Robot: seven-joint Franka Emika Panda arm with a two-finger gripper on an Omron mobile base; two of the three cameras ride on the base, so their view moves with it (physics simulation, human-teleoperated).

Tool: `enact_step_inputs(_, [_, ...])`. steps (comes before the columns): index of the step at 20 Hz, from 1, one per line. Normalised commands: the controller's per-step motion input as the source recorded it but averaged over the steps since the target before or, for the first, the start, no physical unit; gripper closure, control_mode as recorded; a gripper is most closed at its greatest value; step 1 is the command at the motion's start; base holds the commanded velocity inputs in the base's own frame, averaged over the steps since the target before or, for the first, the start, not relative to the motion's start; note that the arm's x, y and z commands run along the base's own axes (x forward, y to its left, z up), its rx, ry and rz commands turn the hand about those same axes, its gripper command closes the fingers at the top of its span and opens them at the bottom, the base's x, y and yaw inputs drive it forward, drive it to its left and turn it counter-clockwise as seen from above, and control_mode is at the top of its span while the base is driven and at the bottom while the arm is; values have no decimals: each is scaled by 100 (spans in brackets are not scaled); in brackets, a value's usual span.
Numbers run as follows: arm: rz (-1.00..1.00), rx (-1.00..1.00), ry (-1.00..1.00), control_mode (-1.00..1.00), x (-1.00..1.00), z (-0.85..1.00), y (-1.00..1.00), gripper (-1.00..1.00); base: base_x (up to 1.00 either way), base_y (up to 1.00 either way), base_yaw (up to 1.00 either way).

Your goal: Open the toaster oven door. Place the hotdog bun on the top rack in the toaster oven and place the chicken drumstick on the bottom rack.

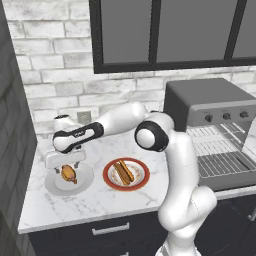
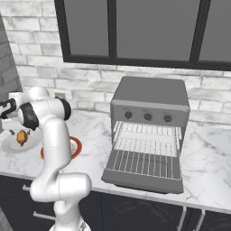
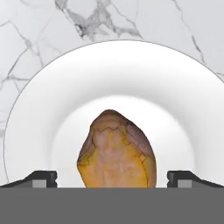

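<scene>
The chicken drumstick (image 3: 117, 153) lies golden-brown on a white plate (image 3: 175, 87) at the counter's left end. My gripper (image 3: 113, 179) hangs just above it, open, with one fingertip (image 3: 41, 178) on either side and not touching it. From the left base view the gripper (image 1: 66, 166) sits right over the drumstick (image 1: 68, 173). The hotdog bun (image 1: 123, 171) rests on a red-rimmed plate (image 1: 142, 184) beside it. The toaster oven (image 2: 149, 92) stands to the right with its door (image 2: 140, 182) folded down open. A wire rack (image 2: 146, 131) shows inside.
A brick wall and dark-framed window (image 2: 153, 31) run behind the counter. A shaded brick wall (image 1: 12, 150) bounds the left end. The marble counter (image 2: 207, 167) continues to the right of the oven. My own arm (image 2: 49, 135) partly covers the red-rimmed plate in the right base view.
</scene>
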Motion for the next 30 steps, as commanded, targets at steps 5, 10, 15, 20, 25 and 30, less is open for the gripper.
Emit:
enact_step_inputs(5, [0, -3, 9, -100, -9, -19, 0, -100, 0, 0, 0])
enact_step_inputs(10, [0, -5, 1, -100, -8, -18, -12, -100, 0, 0, 0])
enact_step_inputs(15, [-2, -2, 0, -100, -17, -10, -17, -100, 0, 0, 0])
enact_step_inputs(20, [-5, 0, 0, -100, -7, -10, -2, -100, 0, 0, 0])
enact_step_inputs(25, [-8, 0, -4, -100, 0, -1, 0, 100, 0, 0, 0])
enact_step_inputs(30, [-3, 0, -12, -100, -2, 4, -4, 100, 0, 0, 0])
